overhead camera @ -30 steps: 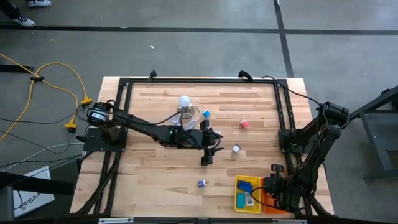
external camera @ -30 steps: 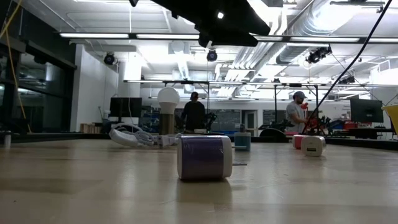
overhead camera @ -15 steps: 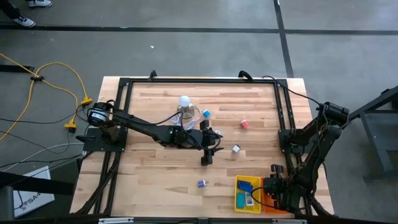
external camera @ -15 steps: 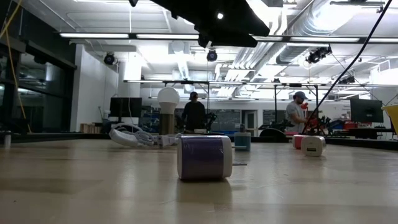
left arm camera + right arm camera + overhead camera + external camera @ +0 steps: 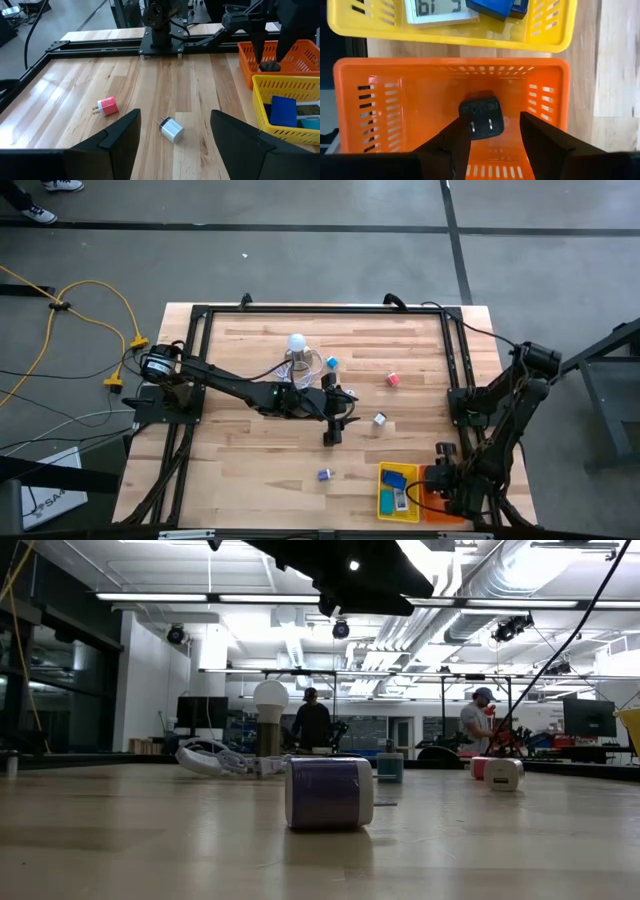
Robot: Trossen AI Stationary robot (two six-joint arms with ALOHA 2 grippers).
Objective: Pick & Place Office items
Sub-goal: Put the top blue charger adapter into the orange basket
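The right gripper [image 5: 487, 135] hangs over the orange tray [image 5: 385, 120], fingers apart, a black charger [image 5: 481, 118] lying loose below: a drop looks just done. The left gripper [image 5: 172, 135], wide open, seems lined up on the white charger [image 5: 171, 129]; it needs lowering and closing.

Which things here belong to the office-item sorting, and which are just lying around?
Job: pink charger, white charger, black charger in the orange tray, blue block in the yellow tray.
Lying about: ball-topped object with its white cord.
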